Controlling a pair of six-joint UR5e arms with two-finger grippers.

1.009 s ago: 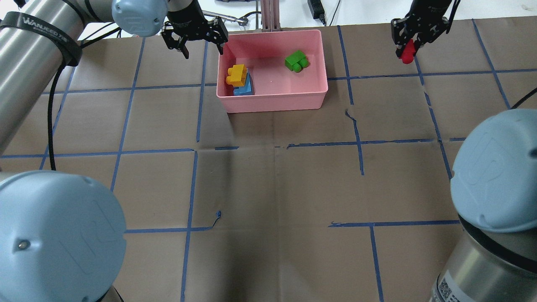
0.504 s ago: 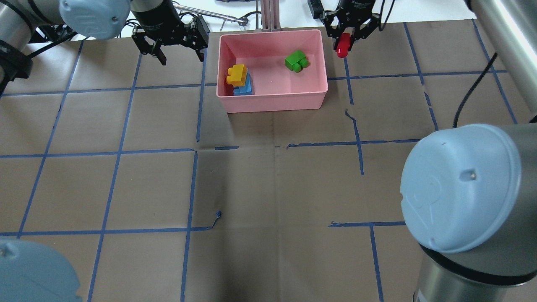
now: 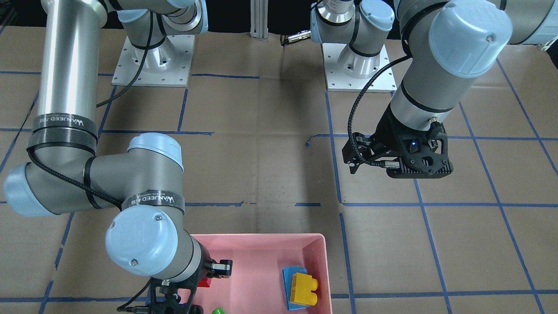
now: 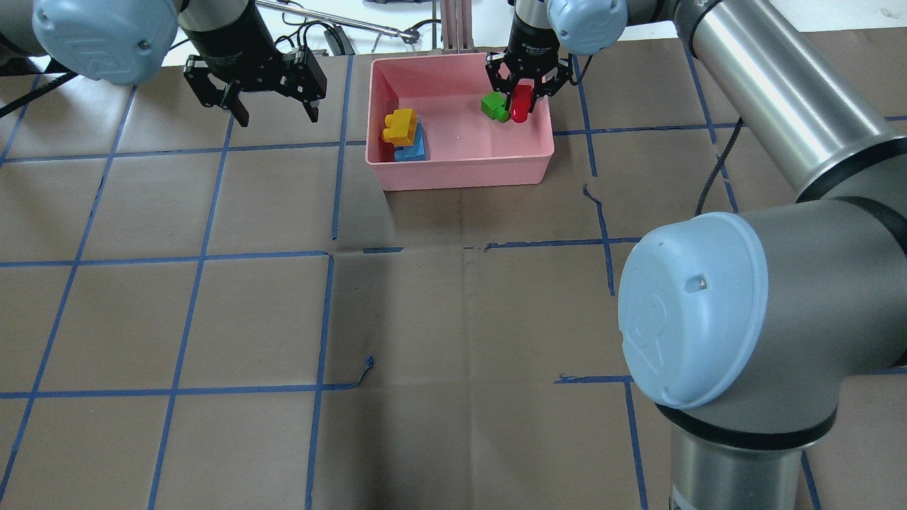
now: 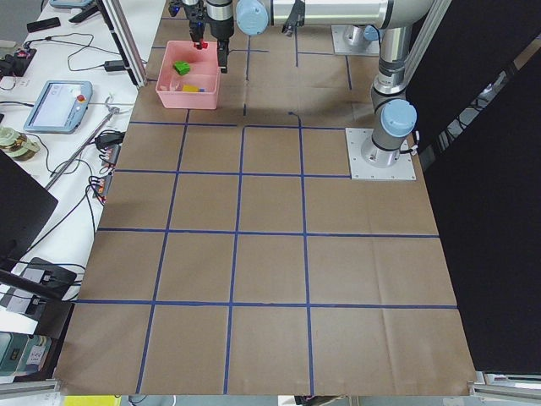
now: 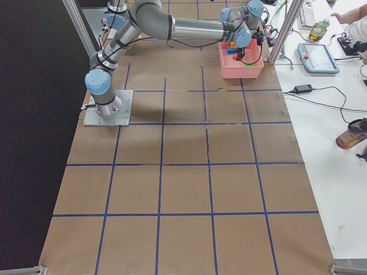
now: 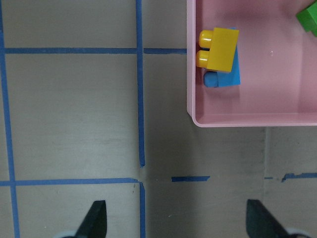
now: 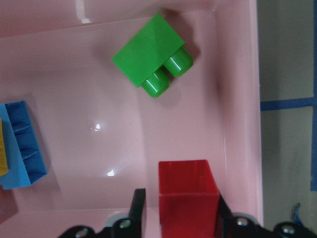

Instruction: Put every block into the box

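Right gripper (image 4: 523,98) is opening to release the red brick (image 8: 187,191), with a gap between one finger and the brick, and hangs over the box (image 4: 460,170) near its right wall. A second ago it held the brick well to the right over bare table; half a second ago it was just beside the box's far right corner. Now the brick is inside the rim's outline, beside the green brick (image 4: 494,105) but apart from it, and clear of the floor as far as the wrist view shows. At the other end of the box the yellow brick (image 4: 400,126) lies on the blue brick (image 4: 417,150).

Three bricks are in and the fourth is over the opening, so I judge that finishing the release is all that remains.

Left gripper (image 4: 275,112) has drawn back leftward from the box's far left corner over the same second. It stands wide open and empty over the table, near the box but off it.

The table (image 4: 453,319) is covered in brown sheet marked into squares by blue tape (image 4: 205,255), torn in spots. A white bench beyond carries cables and a pendant (image 5: 57,103); a bottle (image 6: 351,133) stands on the bench at the right end.
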